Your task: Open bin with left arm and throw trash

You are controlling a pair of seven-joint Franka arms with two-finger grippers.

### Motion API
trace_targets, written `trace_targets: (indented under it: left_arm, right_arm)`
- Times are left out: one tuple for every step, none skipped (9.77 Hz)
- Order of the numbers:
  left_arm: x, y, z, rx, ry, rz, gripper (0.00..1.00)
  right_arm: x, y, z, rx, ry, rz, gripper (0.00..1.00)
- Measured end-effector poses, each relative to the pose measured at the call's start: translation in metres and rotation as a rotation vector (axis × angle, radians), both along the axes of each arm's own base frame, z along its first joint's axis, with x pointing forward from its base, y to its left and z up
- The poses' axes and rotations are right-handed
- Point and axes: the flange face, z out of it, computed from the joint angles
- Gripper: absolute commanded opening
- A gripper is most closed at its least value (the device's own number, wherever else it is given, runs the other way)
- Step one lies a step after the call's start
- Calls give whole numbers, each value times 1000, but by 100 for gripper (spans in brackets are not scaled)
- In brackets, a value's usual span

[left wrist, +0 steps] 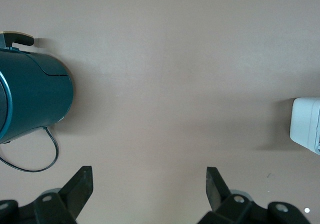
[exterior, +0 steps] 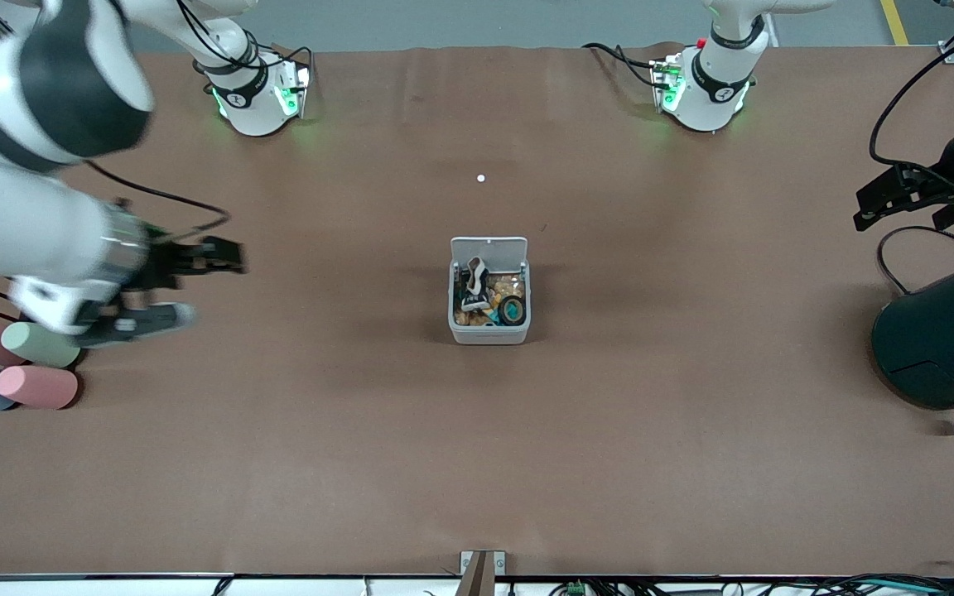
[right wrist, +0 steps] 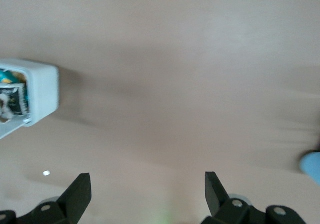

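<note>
The white bin [exterior: 489, 333] stands in the middle of the table with its lid [exterior: 489, 247] swung up and open. Inside it lie the black foil packet [exterior: 475, 288], the black tape ring [exterior: 513, 310] and beige loops [exterior: 470, 316]. My left gripper [exterior: 860, 211] is open and empty over the table at the left arm's end, above the teal drum's edge; its wrist view [left wrist: 148, 176] shows the bin's corner [left wrist: 305, 126]. My right gripper [exterior: 234, 257] is open and empty over the right arm's end; its wrist view [right wrist: 147, 181] shows the bin [right wrist: 44, 92] well off.
A large dark teal drum [exterior: 941, 339] lies at the left arm's end, also in the left wrist view [left wrist: 30, 99], with a black cable beside it. Several pastel cylinders [exterior: 17, 364] lie at the right arm's end under the right arm. A small white dot [exterior: 480, 178] marks the table.
</note>
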Motion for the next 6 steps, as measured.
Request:
trace_targets:
  left_arm:
    - [0, 0, 0, 0, 0, 0, 100]
    - [0, 0, 0, 0, 0, 0, 100]
    - [0, 0, 0, 0, 0, 1, 100]
    - [1, 1, 0, 0, 0, 1, 100]
    - [1, 1, 0, 0, 0, 1, 100]
    - [1, 1, 0, 0, 0, 1, 100]
  right_arm:
    - [-13, -14, 29, -55, -36, 4, 100]
    - [-29, -22, 56, -86, -67, 6, 100]
    - [-42, -39, 78, -90, -93, -1, 100]
    - [-53, -59, 95, -91, -100, -19, 100]
    - [-63, -70, 106, -94, -101, -35, 100]
    - [-71, -72, 115, -94, -111, -41, 100]
